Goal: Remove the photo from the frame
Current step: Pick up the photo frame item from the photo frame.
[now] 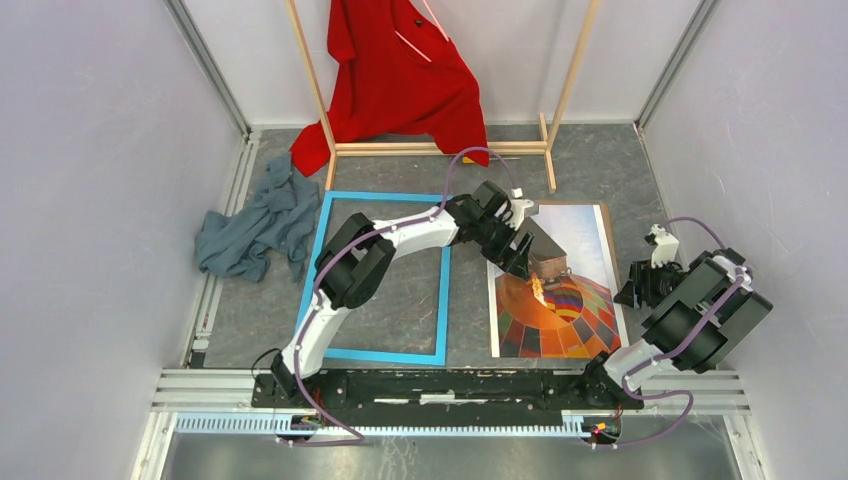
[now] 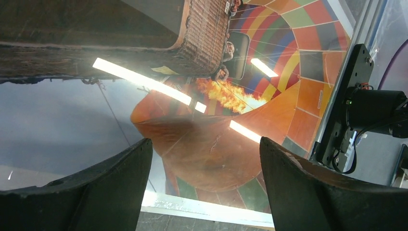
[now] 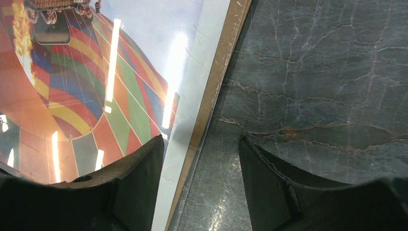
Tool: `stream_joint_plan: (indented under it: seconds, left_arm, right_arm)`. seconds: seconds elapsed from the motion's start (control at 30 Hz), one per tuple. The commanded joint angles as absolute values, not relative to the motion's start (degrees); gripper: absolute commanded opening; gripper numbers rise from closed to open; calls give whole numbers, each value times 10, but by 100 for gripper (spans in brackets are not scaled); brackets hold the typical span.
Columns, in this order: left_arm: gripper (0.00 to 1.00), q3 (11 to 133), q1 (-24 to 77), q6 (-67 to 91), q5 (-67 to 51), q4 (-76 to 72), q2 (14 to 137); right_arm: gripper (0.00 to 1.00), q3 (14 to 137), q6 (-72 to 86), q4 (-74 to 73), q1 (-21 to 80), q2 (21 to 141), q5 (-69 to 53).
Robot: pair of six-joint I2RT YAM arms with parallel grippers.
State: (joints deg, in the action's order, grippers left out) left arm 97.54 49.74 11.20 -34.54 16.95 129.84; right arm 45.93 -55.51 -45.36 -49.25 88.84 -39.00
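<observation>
L gripper (image 2: 204, 142) is released: jaws stand wide, nothing btwn them, over the photo's upper part. Its wrist view shows the fingers and the print below them; whether the tips touch the print can't be told.

Far left, a grey-blue cloth (image 1: 250, 230) lies crumpled on the table (image 1: 620, 160), its right end just beside the frame (image 1: 385, 355). The frame lies flat, blue border up, w/ bare table showing through its opening. The L arm crosses it, hiding part of its left side and right side.

Behind, a red garment (image 1: 400, 80) hangs on a wooden rack (image 1: 440, 148); both are cut off at the top of the overhead view.

Right of the frame and apart from it, the photo (image 1: 570, 300) lies face up on a brown backing board (image 3: 226, 57). The board shows only as a thin strip along the print's edges. The L gripper covers the photo's upper-left part, and glare streaks wash out bits of the balloon in both wrist views.

R gripper (image 3: 201, 144) is also released, jaws apart, straddling the photo's right edge: one finger over the print, the other over the table. Contact w/ either can't be made out.
</observation>
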Motion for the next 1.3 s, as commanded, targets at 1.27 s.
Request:
stream_joint_plan:
  seconds: [1.27]
  left_arm:
    - [88, 978, 513, 155, -334, 176, 1346]
  right_arm:
    - [58, 543, -695, -717, -523, 966, -467]
